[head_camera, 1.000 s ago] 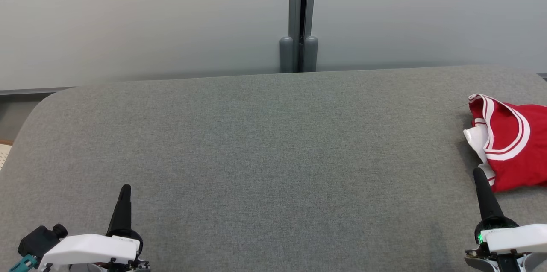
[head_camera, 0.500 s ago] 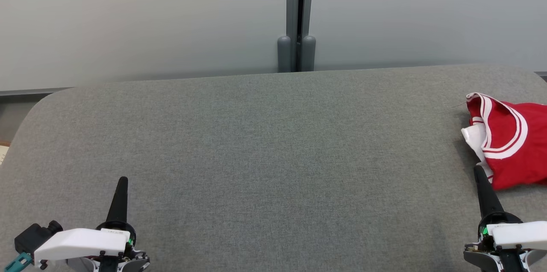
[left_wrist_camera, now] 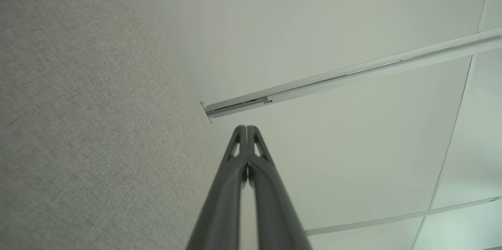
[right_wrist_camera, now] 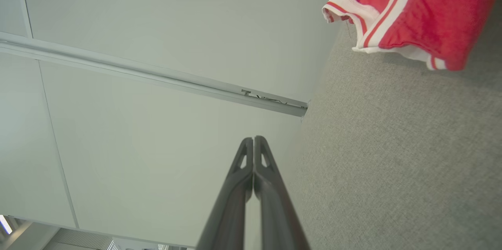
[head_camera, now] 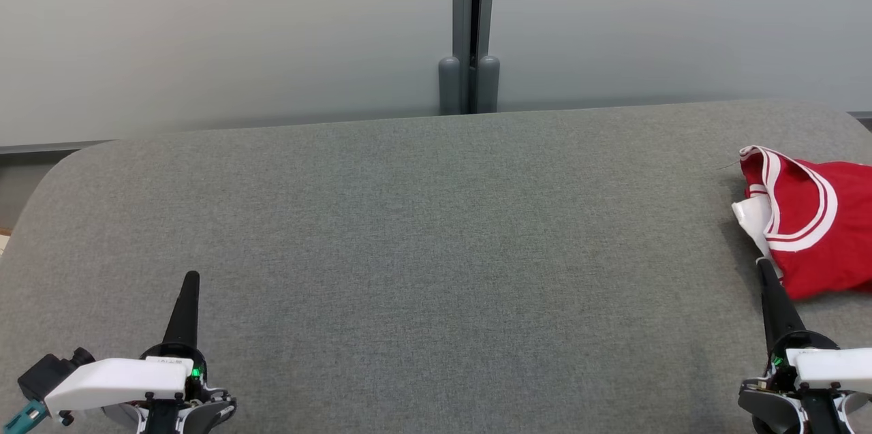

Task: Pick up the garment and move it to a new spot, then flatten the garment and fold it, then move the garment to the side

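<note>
In the head view, the left fingers (head_camera: 184,315) are pointing up from the lower left corner, pressed together into one dark spike and holding nothing. Grey counter (head_camera: 436,229) is spreading out ahead of them and far off to their right. The right fingers (head_camera: 774,301) are rising from the lower right corner, likewise pressed together and empty. The red garment (head_camera: 821,229), trimmed with white stripes, is lying crumpled on the counter just ahead of their tip and to its right, running off the picture's edge. The tip is showing right at the garment's near edge. Beyond the counter a pale wall (head_camera: 204,32) is standing, with a grey post (head_camera: 469,25) far ahead between the two pairs of fingers.

In the left wrist view, the left fingers (left_wrist_camera: 233,179) are meeting along their length, tips closed. The counter (left_wrist_camera: 78,124) is lying to their left, and a rail (left_wrist_camera: 345,73) on the wall is running away from just past the tips.

In the right wrist view, the right fingers (right_wrist_camera: 239,191) are closed tip against tip. The counter (right_wrist_camera: 392,156) is lying to their right. The red garment (right_wrist_camera: 415,10) is resting on it well beyond the tips and to their right, with bare counter in between. A rail (right_wrist_camera: 157,79) is crossing the wall to the left of the tips.
</note>
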Robot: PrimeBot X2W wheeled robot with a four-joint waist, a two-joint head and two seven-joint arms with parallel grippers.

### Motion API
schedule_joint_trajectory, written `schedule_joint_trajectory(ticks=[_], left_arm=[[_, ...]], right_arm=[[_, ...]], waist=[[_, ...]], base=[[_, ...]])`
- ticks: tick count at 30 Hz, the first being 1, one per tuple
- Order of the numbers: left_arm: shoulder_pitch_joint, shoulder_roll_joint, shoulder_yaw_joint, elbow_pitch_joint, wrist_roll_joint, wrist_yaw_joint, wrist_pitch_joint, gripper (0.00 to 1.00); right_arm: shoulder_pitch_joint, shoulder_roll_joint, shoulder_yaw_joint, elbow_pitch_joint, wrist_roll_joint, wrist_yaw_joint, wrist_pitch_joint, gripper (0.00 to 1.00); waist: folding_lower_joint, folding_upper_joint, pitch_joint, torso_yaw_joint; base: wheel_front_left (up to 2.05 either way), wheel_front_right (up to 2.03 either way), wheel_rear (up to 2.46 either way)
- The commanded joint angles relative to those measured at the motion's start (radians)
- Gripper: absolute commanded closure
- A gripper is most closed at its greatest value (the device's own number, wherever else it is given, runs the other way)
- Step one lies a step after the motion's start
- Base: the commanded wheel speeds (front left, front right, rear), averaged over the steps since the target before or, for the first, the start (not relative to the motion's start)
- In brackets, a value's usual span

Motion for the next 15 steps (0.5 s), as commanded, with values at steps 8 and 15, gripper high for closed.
schedule_joint_trajectory(ticks=[8,15], left_arm=[[-0.030,-0.002,0.021,0.001,-0.079,-0.019,0.022,1.00],[-0.037,-0.006,0.032,0.005,-0.126,-0.027,0.034,1.00]], right_arm=[[-0.030,0.005,-0.010,0.017,0.080,0.000,0.011,1.00],[-0.039,0.009,-0.016,0.031,0.128,0.000,0.014,1.00]], waist=[[0.0000,0.0000,0.001,-0.004],[0.0000,0.0000,0.002,-0.007]], base=[[0.00,0.00,0.00],[0.00,0.00,0.00]])
